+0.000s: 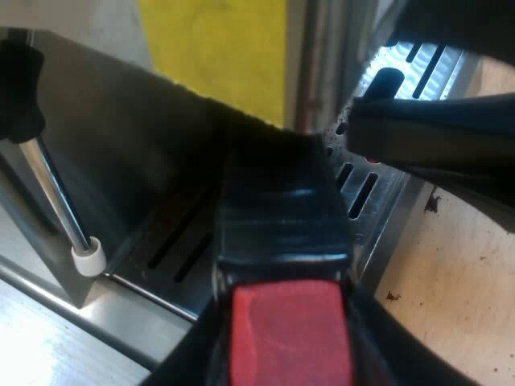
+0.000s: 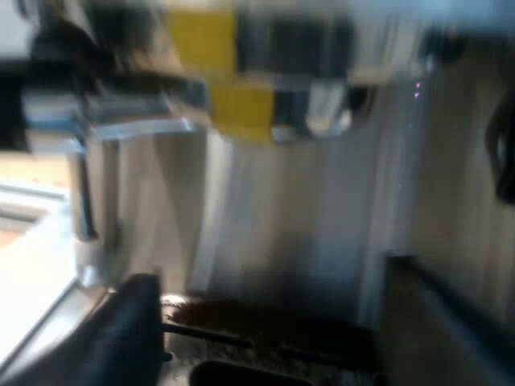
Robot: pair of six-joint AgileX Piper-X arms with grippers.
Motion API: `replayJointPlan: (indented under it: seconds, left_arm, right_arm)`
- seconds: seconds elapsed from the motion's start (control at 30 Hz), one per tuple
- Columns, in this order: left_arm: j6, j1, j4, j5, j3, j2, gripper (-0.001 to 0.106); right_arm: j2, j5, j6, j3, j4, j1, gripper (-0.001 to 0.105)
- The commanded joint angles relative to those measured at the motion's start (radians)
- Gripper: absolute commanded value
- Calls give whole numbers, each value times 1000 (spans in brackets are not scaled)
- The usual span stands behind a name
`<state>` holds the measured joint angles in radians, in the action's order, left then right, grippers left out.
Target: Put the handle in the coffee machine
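Handle (image 1: 282, 217) of the metal holder, dark and ending in red, is sitting clamped between the black fingers of our left gripper (image 1: 283, 281), which is gripping it from both sides just ahead of the red end (image 1: 290, 338). We are holding it above the slotted drip tray (image 1: 386, 193) of the espresso machine (image 1: 121, 137), its far end pointing in under the machine's front. Shadow is hiding the metal part there, so we cannot tell whether it is touching the machine. Beside the handle, a steam wand (image 1: 56, 193) is hanging down from a black knob (image 1: 16, 88), its white tip (image 1: 88, 257) ending close above the tray's edge. A yellow panel (image 1: 217, 48) is showing on the machine's front, and a black shape (image 1: 426, 137) that we cannot identify is reaching across the tray near the handle. Dark specks are lying on the wooden table (image 1: 451, 281) just beside the tray. Our right gripper (image 2: 278, 338) is hanging before the machine's pale metal front with its fingers spread wide and nothing between them, above brown coffee grounds (image 2: 241, 314) that are scattered on the tray.
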<state>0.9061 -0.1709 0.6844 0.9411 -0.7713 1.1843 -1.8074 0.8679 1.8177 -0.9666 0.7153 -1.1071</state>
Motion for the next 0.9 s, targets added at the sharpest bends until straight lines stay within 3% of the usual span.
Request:
replayJointPlan:
  seconds: [0.03,0.33,0.5,0.57,0.73,0.83,0.9]
  left_arm:
    - [1,-7,-23,149,-14,-25,0]
    - [1,-7,-23,143,-14,-25,0]
    - [1,-7,-23,135,-14,-25,0]
    - [1,-7,-23,135,-14,-25,0]
    - [1,-7,-23,135,-14,-25,0]
    - [1,-7,-23,135,-14,-25,0]
    - [1,-7,-23,135,-14,-25,0]
  right_arm:
    - [-29,-92,-5,-10,37,26,42]
    - [-163,-92,29,-85,198,80,41]
    - [-225,-47,49,-177,209,92,41]
    - [-248,27,49,-218,228,92,41]
    - [-262,71,77,-243,314,92,41]
    - [-262,71,158,-243,369,92,41]
    - [-262,73,171,-243,401,89,41]
